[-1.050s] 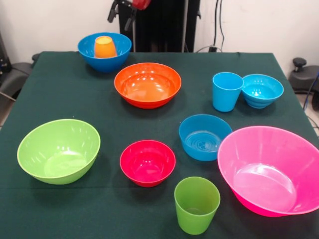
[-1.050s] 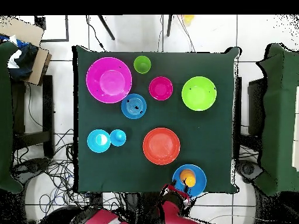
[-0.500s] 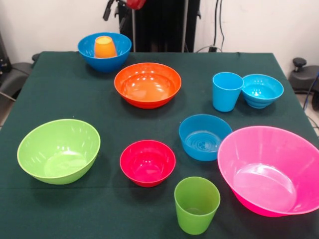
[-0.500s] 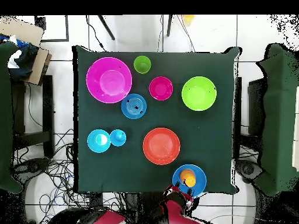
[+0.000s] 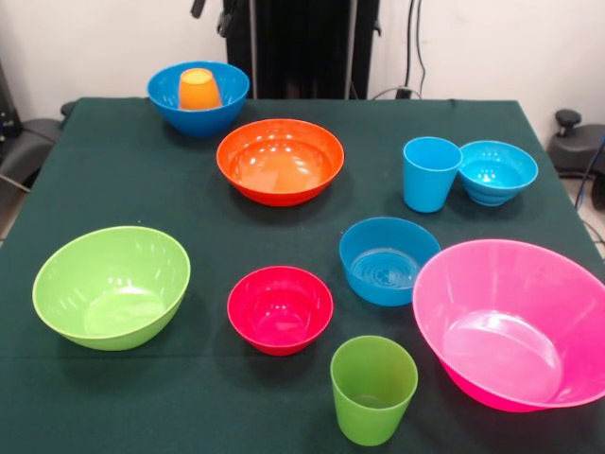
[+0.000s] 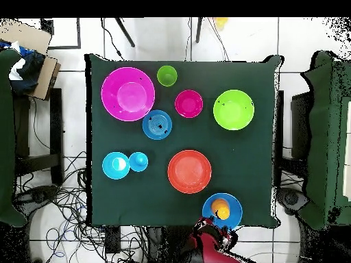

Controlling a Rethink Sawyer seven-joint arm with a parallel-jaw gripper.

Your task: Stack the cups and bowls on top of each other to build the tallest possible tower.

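Orange cup (image 5: 198,89) inside blue bowl (image 5: 223,106) at table (image 5: 113,170) edge; gripper (image 6: 212,237) beyond that edge, wide open.

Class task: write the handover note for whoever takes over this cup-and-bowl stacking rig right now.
Claw: drawn back off the table edge, holding nothing; wide open.
Done: orange cup sits upside down inside the large blue bowl.
Loose on the table: orange bowl, light blue cup beside the turquoise bowl, medium blue bowl, red bowl, lime bowl, pink bowl, green cup.
Left: stack all of them.
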